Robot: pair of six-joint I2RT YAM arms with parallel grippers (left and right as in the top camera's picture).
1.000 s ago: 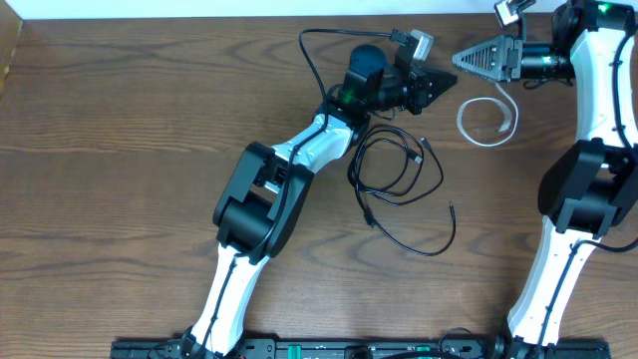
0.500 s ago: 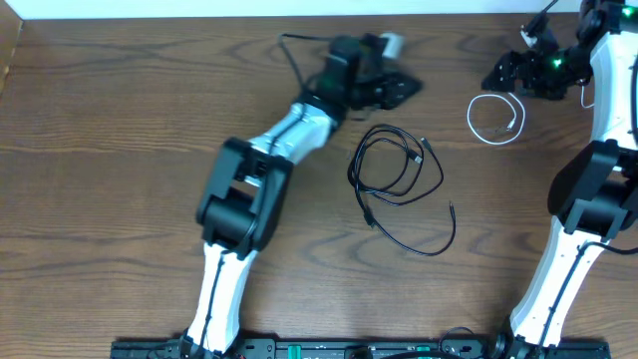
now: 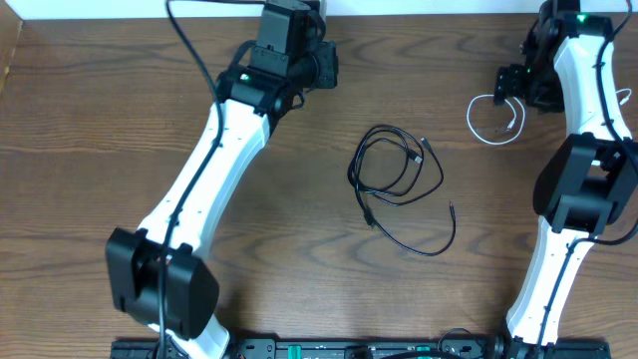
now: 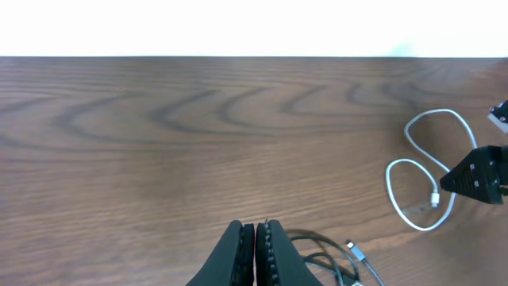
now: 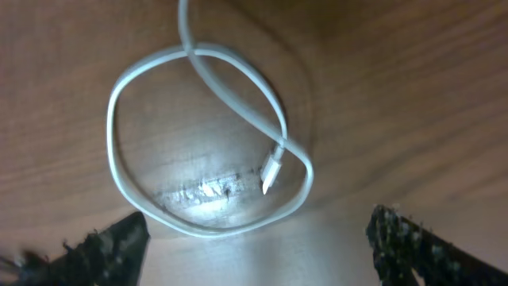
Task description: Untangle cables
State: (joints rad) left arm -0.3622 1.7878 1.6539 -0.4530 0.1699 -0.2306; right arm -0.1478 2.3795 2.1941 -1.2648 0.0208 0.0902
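Cables, at the tools: neither is held; left tool (image 4: 255, 246) is clenched on nothing, right tool (image 5: 255, 242) is spread wide above the white cable (image 5: 113, 151).
Just changed: the left arm has drawn back toward the far edge, the right has come down over the white cable.
Black cable (image 3: 412, 158): loose coil mid-worktop (image 3: 100, 150), well apart from the white one near the far right corner.
Meaning: the two look separated; the task is probably nearly done.

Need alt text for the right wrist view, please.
A thin white cable lies in a loose loop on the brown wooden table, its small plug end inside the loop. The right gripper hangs open over it, one finger at each lower corner.
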